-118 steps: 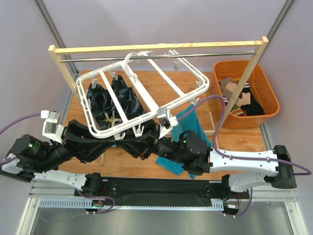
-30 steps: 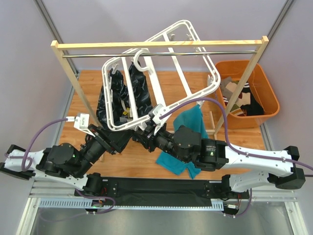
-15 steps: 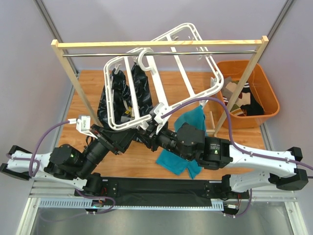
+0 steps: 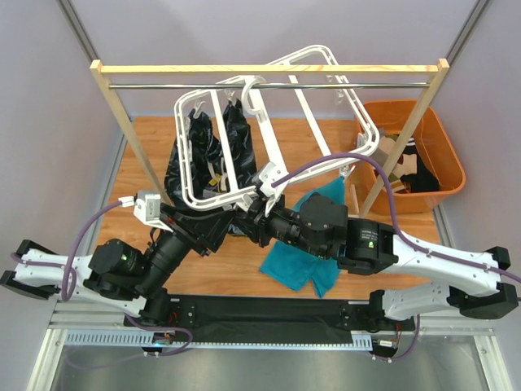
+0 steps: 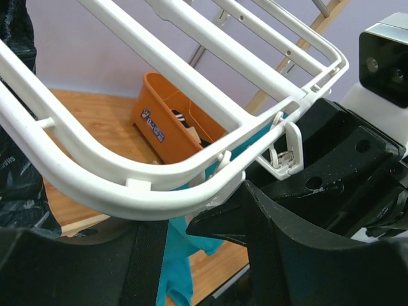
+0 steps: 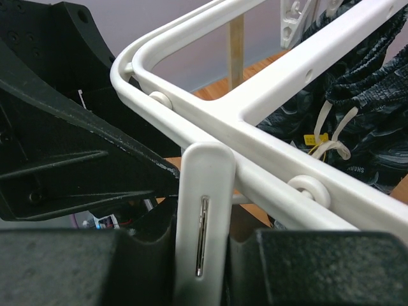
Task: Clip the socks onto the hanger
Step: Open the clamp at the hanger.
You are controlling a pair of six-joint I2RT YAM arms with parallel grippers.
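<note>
The white hanger [image 4: 262, 130] is held up and tilted, its hook [image 4: 248, 84] level with the metal rail. My right gripper [image 4: 248, 210] is shut on a white clip [image 6: 204, 217] at the hanger's near corner. My left gripper [image 4: 218, 218] is beside it, jaws apart, and the hanger's rim [image 5: 159, 185] crosses just above its fingertips. A teal sock [image 4: 297, 265] shows below the right arm, and more teal [image 4: 326, 194] above it. In the left wrist view the teal sock [image 5: 178, 268] hangs down behind the rim. More socks [image 4: 407, 171] lie in the orange bin.
A dark glossy cloth [image 4: 203, 155] hangs from the hanger's left half. The wooden rack with its metal rail [image 4: 163, 85] spans the back, its legs slanting down at both sides. The orange bin [image 4: 448, 155] stands at the right, behind the rack's leg.
Both arms have carried the hanger down and back, keeping its hook at the rail. The left jaws have widened a little. The right grip on the clip has tightened.
</note>
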